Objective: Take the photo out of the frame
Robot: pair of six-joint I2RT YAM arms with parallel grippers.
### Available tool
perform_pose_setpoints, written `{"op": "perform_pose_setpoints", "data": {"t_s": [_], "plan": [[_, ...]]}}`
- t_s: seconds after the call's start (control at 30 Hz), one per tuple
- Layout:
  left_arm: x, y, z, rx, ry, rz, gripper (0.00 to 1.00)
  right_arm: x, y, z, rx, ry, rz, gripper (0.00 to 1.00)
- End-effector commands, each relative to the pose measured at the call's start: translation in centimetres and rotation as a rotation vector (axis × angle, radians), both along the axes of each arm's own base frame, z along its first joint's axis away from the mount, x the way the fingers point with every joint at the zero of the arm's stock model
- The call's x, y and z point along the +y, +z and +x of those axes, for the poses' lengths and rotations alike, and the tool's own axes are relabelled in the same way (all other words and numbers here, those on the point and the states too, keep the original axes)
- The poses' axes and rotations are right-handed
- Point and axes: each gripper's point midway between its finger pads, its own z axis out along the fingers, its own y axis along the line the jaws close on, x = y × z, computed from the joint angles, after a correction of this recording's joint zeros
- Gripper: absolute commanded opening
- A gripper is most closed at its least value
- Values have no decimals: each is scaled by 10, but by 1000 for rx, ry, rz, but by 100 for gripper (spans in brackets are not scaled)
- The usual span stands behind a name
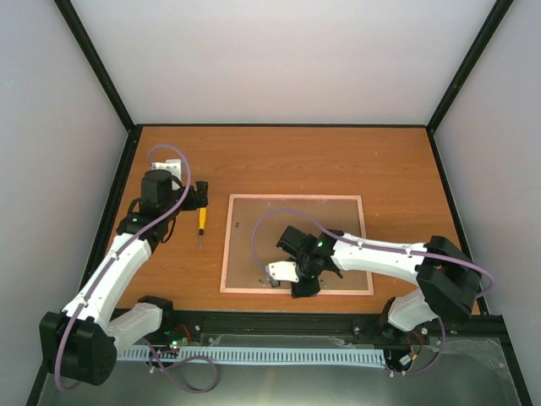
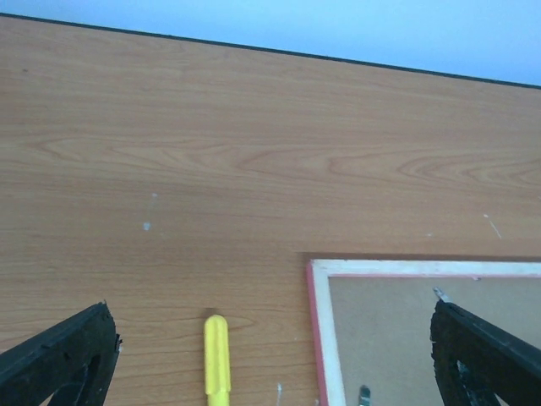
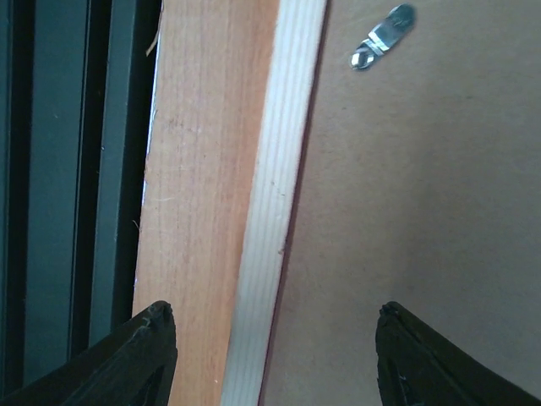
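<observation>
We're looking at the frame (image 1: 296,197) lying face down on the table (image 1: 279,156), its brown backing board (image 1: 338,222) on top. The photo is out of sight, presumably underneath. A metal tab (image 3: 382,38) sits on the board near the frame's near rail. The left gripper (image 2: 270,320) hangs spread wide over the yellow screwdriver (image 2: 217,357), which lies just left of the frame; nothing is in it. The right gripper (image 3: 275,315) hovers with jaws apart, straddling that near rail and gripping nothing. By our reckoning it's early going: the board isn't lifted yet, and the photo has yet to come out.
</observation>
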Motion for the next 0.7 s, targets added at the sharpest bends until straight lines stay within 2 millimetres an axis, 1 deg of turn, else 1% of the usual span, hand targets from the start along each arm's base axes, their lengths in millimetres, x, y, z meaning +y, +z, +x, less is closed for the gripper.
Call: {"op": "perform_pose_setpoints", "data": {"t_s": [0.0, 0.07, 0.17, 0.27, 0.3, 0.47, 0.57, 0.67], "plan": [[23, 9, 3, -47, 138, 25, 100, 1, -18, 3, -99, 0, -65, 61], [29, 12, 4, -53, 177, 28, 100, -1, -24, -2, -104, 11, -86, 58], [46, 12, 3, -49, 295, 21, 100, -4, -31, -10, -109, 30, -103, 54], [40, 14, 1, -83, 258, -3, 100, -7, -35, -12, -123, 35, -119, 50], [38, 12, 0, -93, 244, -8, 100, -8, -36, -11, -135, 36, -125, 48], [38, 14, -3, -117, 223, 21, 100, -17, -47, -4, -200, 31, -169, 41], [32, 14, -3, -121, 181, 22, 100, -23, -55, 4, -253, 10, -197, 33], [30, 12, -3, -114, 161, 28, 99, -28, -59, 16, -322, -19, -222, 20]]}}
